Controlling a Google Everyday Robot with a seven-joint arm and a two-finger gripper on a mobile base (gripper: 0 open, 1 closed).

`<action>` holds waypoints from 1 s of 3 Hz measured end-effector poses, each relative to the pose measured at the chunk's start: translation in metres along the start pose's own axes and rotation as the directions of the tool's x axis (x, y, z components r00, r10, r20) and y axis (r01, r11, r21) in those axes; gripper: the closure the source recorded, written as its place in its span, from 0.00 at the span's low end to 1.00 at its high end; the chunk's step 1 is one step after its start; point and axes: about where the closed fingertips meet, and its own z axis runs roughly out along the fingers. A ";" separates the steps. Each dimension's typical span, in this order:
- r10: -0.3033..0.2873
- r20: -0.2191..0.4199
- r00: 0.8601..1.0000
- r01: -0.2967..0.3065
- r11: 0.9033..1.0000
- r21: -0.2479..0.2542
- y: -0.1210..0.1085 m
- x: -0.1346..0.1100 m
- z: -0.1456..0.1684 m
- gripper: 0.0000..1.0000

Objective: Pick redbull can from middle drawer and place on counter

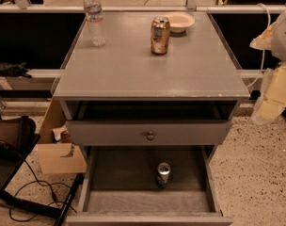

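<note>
Slim blue-silver redbull can [163, 174]; gripper [268, 103] far right

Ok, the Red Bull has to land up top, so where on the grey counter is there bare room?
The matte-grey counter is bare across its whole front half, plus the gap between bottle and can. The back is crowded: clear plastic water bottle left, wide gold-copper can and pale round bowl centre-right. The gripper hangs beyond the right edge.
</note>
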 end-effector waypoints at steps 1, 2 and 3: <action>0.000 0.002 1.000 0.000 1.000 0.003 0.000 0.000 0.000 0.00; 0.040 0.064 0.997 -0.039 0.999 -0.024 0.013 0.007 0.028 0.00; 0.099 0.202 0.974 -0.081 0.992 -0.096 0.050 0.020 0.090 0.00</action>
